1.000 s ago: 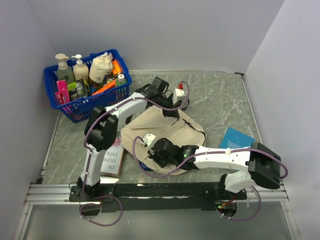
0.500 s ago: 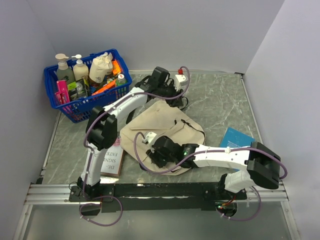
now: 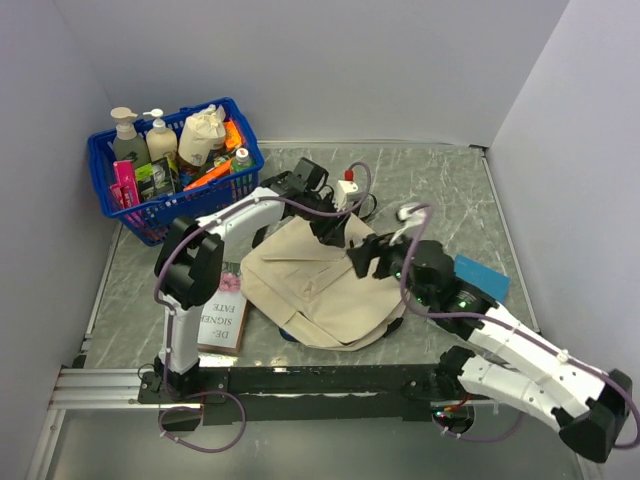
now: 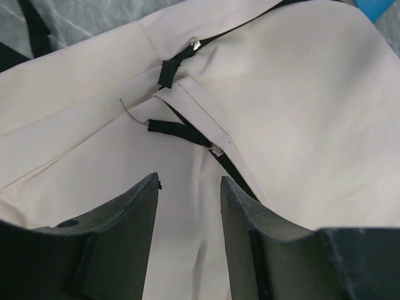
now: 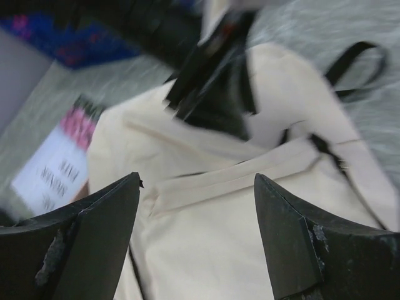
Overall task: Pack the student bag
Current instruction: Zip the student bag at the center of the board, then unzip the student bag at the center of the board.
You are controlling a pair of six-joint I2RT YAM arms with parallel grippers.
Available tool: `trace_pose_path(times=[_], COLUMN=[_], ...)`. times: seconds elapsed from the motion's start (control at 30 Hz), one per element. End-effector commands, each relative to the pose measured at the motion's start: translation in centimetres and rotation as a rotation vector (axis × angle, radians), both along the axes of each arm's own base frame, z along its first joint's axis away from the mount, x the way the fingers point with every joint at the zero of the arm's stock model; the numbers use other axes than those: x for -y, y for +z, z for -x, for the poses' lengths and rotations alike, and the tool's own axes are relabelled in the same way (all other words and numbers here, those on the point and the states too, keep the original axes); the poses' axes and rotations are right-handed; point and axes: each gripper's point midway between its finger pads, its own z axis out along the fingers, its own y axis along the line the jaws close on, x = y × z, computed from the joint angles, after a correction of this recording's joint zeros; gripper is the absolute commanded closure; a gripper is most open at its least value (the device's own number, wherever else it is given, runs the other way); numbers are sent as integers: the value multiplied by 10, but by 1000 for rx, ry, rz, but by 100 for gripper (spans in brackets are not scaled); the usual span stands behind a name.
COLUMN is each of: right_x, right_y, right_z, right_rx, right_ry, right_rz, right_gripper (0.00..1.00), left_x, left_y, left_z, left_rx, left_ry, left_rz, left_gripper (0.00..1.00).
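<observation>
The student bag (image 3: 315,290) lies flat on the table, cream fabric with black straps and zipper trim. My left gripper (image 3: 335,228) hangs over the bag's far edge. In the left wrist view it (image 4: 189,187) is open just above the bag (image 4: 300,112), nothing between its fingers, with black zipper tabs (image 4: 181,131) ahead. My right gripper (image 3: 362,258) hovers over the bag's right part. In the right wrist view it (image 5: 197,181) stands wide open and empty over the bag (image 5: 237,244), facing the left arm (image 5: 206,87).
A blue basket (image 3: 165,215) full of bottles stands at the back left. A white and pink book (image 3: 225,318) lies left of the bag, a blue book (image 3: 482,276) to its right. Walls close in on three sides.
Both grippers have opened and let go of the bag, which now lies flatter. The right arm swung from the bag's near-left side up to its right side. The left gripper moved slightly.
</observation>
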Motion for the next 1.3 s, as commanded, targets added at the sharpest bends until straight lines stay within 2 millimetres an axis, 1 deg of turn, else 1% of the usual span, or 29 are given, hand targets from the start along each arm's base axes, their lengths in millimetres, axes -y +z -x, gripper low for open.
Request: trace_pose_path(times=[0.0, 0.03, 0.13, 0.2, 0.23, 0.27, 0.37, 0.43, 0.5, 0.53, 0.57, 0.6, 0.67, 0.7, 0.73, 0.77, 0.8, 0.83, 0.87, 0.9, 0.93, 1.0, 1.03, 1.07, 1.1, 1.13, 1.2, 1.23, 1.27], right_x=[38, 40, 42, 42, 42, 42, 46, 49, 54, 56, 62, 64, 73, 74, 74, 75, 77, 78, 78, 79, 80, 81, 81, 80, 79, 72, 58, 51, 29], right_y=[-9, -16, -25, -29, -34, -33, -39, -43, -46, -48, -51, -56, -60, -71, -71, -75, -88, -91, -97, -106, -113, -120, -126, -128, -125, -130, -125, -129, -123], right_z=[-19, -22, -29, -31, -33, -35, -40, -42, -45, -46, -50, -52, -60, -63, -68, -70, -72, -75, -75, -75, -73, -68, -63, -60, -57, -48, -36, -28, -17], right_rx=[-86, -117, -163, -180, -199, -203, -226, -236, -245, -251, -259, -281, -311, -351, -358, -380, -421, -433, -450, -475, -492, -510, -523, -530, -520, -539, -531, -538, -539], right_ry=[-153, -153, -158, -160, -159, -161, -180, -191, -213, -225, -249, -260, -295, -304, -308, -315, -327, -337, -345, -352, -357, -355, -349, -341, -333, -290, -212, -163, -58], right_rz=[-53, -55, -63, -60, -48, -44, -25, -20, -19, -24, -25, -26, -33, -18, -11, 2, 33, 43, 55, 72, 78, 81, 82, 77, 68, 50, 15, 4, -25], right_gripper=[20, 21, 22, 23, 23, 23, 23, 23, 25, 26, 26, 26, 26, 26, 27, 27, 27, 29, 30, 31, 32, 34, 36, 37, 39, 42, 48, 53, 54], left_x=[16, 16, 19, 21, 24, 25, 28, 30, 31, 30, 32, 32, 32, 36, 37, 37, 33, 39, 39, 35, 34, 29, 18, 12, 1, -4, -17, -20, -26], left_y=[-1, -6, -12, -14, -15, -17, -22, -25, -28, -30, -30, -26, -12, 14, 29, 44, 53, 86, 98, 113, 120, 128, 120, 117, 106, 102, 92, 90, 86], left_z=[20, 23, 24, 24, 25, 26, 28, 30, 29, 28, 23, 21, 16, 7, 2, -3, 0, -11, -13, -10, -10, -4, 9, 14, 24, 25, 35, 35, 40], left_rx=[-21, -21, -25, -33, -46, -55, -59, -63, -57, -56, -33, -18, 48, 129, 215, 281, 299, 413, 446, 441, 483, 488, 469, 468, 440, 464, 456, 464, 441], left_ry=[-111, -124, -130, -136, -143, -146, -156, -158, -154, -147, -137, -133, -166, -190, -237, -258, -289, -328, -351, -382, -432, -485, -548, -570, -593, -614, -641, -645, -660], left_rz=[39, 34, 43, 45, 46, 42, 34, 29, 23, 20, 20, 23, 30, 60, 69, 74, 54, 78, 76, 54, 47, 34, -2, -14, -42, -61, -90, -101, -118], left_gripper=[51, 51, 49, 45, 44, 43, 41, 42, 52, 70, 84, 99, 99, 99, 99, 99, 99, 99, 99, 99, 99, 99, 99, 99, 99, 99, 99, 99, 99])
